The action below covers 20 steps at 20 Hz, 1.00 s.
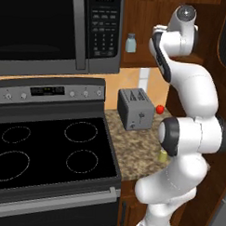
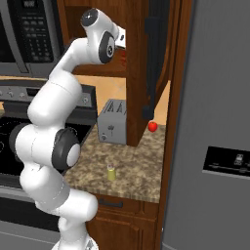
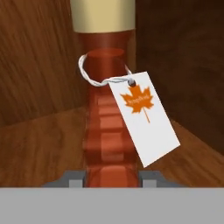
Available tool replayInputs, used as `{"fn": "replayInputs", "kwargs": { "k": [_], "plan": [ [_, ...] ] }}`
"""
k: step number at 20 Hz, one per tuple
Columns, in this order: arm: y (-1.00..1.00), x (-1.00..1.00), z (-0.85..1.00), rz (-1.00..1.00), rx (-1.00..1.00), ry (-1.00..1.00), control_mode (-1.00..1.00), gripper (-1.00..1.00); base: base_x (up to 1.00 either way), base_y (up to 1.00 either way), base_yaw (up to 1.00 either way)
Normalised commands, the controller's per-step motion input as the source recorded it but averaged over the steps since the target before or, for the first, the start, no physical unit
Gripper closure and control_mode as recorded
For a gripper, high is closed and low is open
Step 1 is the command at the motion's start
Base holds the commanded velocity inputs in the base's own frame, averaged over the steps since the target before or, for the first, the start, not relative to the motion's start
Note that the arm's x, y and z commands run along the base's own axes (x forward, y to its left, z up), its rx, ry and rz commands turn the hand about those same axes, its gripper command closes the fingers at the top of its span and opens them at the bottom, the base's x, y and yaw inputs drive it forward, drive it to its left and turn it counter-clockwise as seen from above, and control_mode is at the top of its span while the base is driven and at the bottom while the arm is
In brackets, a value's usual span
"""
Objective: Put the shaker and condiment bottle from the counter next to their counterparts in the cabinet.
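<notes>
One bottle is in play right now: the condiment bottle, amber-red ribbed glass with a tan cap, seen super close in the hand view. The fingers are clamped on either side of its ribbed body, so it's a solid grip. A white tag with an orange maple leaf hangs off the neck on a twisted white string and dangles across the front of the glass. Behind the bottle there's dark wood on both sides and a lighter wooden shelf board running underneath, so it's inside the cabinet. Can't tell whether the bottle's base is actually resting on the board.

From the base views, the arm reaches up high with the hand end tucked into the cabinet opening to the right of the microwave. The pale blue shaker with the grey cap sits on the cabinet shelf, just left of the arm's upper joint in the left base view.

Down on the surface, the little yellow-green shaker stands upright near the front edge, well apart from the grey toaster at the back. A small red rounded thing sits on the surface to the right of the toaster, near the wall. The black stovetop is off to the left.
</notes>
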Motion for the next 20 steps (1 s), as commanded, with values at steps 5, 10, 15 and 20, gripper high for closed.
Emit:
{"fn": "replayInputs", "kwargs": {
  "k": [5, 10, 15, 20],
  "plan": [
    [-0.32, -0.01, -0.65, 0.07, 0.0, -0.24, -1.0, -1.0, 0.0, 0.0, 0.0],
    [0.01, 0.0, -0.19, 0.07, -0.03, 0.04, -1.0, -1.0, 0.0, 0.0, 0.0],
    [0.03, 0.03, 0.0, 0.06, -0.01, 0.14, -1.0, -1.0, 0.0, 0.0, 0.0],
    [0.0, 0.0, 0.04, 0.07, 0.0, 0.09, -1.0, -1.0, 0.0, 0.0, 0.0]
  ]
}}
